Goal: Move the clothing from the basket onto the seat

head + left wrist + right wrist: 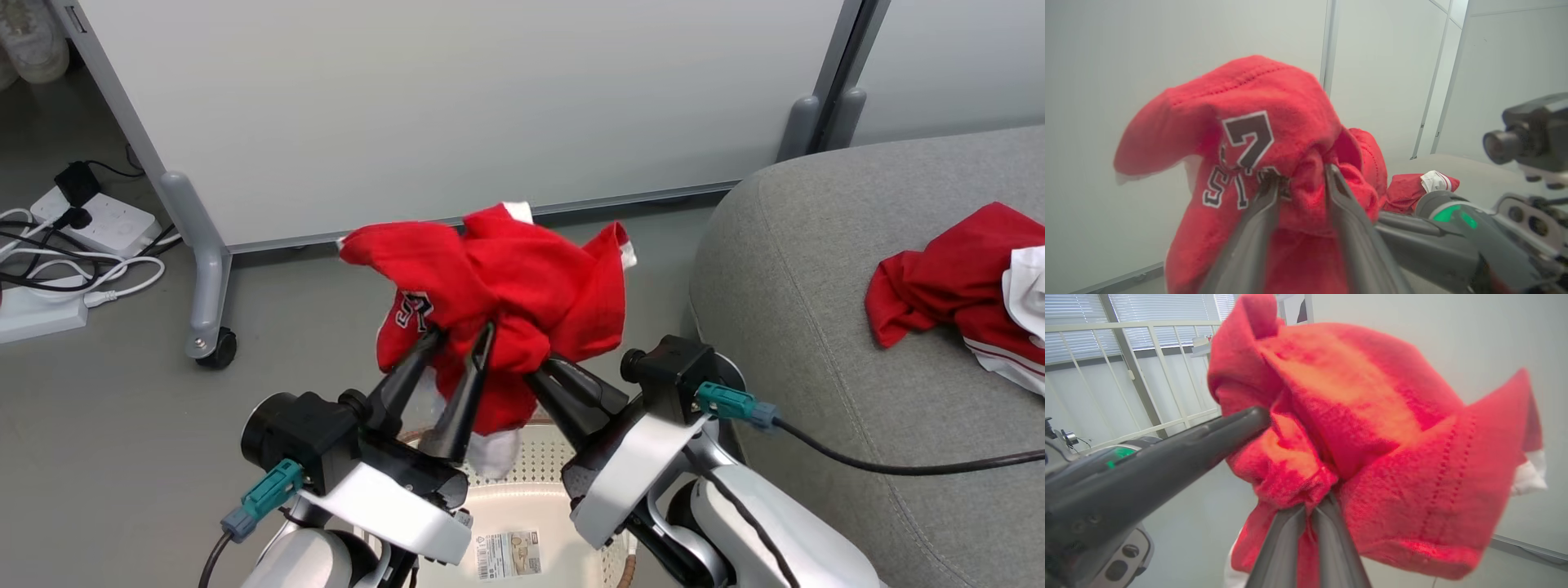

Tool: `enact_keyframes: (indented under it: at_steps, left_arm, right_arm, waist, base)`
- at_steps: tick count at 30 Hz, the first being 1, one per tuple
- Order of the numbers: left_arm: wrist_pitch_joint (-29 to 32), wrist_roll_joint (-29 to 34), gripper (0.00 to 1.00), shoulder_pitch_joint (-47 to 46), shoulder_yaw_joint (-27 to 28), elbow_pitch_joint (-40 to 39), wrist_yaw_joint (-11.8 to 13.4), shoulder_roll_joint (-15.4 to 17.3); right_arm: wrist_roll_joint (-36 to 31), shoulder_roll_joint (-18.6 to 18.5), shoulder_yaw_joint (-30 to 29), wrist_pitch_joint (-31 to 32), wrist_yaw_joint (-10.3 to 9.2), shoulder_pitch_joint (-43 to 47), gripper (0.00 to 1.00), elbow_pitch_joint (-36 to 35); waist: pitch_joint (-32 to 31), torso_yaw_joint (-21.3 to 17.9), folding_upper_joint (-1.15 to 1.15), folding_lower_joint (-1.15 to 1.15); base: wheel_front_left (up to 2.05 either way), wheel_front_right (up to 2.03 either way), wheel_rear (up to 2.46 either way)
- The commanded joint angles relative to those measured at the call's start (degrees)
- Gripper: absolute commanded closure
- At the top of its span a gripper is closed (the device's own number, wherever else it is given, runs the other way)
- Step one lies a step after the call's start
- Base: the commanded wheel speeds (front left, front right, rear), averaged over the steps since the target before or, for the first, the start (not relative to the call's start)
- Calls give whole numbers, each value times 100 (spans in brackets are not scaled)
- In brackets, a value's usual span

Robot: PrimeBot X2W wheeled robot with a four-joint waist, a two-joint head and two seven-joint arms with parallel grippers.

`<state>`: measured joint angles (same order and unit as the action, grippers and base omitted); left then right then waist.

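A clean swing to the grey fabric-upholstered sofa (784,327) at 3 o'clock likely needs a firm pinch and the hem lifted clear of the cream-white perforated plastic laundry basket (563,461) at 6. The bunched red sports jersey (506,278) hangs above it. The right gripper (1312,500) clamps a lower fold between closed fingers; the left gripper (1300,179) has fingers parted around another, grip unclear.

Red jersey (506,278) with white trim and dark, white-edged lettering; grey sofa (800,310); cream perforated basket (539,457).
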<state>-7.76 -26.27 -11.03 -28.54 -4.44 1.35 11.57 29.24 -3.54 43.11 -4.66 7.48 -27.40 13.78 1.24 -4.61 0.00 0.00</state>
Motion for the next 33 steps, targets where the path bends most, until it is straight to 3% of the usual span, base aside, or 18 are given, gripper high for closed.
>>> enact_keyframes:
  at_steps: [1,6,20,33]
  left_arm:
    - [-5,23,0,-95,8,4,13,26]
    - [-146,95,0,-127,56,-89,110,19]
    - [571,577,0,-150,-896,-124,-401,439]
    - [808,588,0,6,-1350,-37,-607,629]
  right_arm:
    - [21,-58,-74,-63,3,-69,100,2]
    - [-46,-144,-491,-131,3,-45,100,-10]
    - [-268,-463,-1542,-16,3,570,100,197]
    - [-409,-446,-1960,-100,3,936,100,442]
  waist:
    - [3,-2,0,0]
    - [24,-40,0,0]
    - [203,-280,0,0]
    - [169,-767,0,0]
  base:
    - [0,0,0]
    - [0,0,0]
    - [0,0,0]
    - [0,0,0]
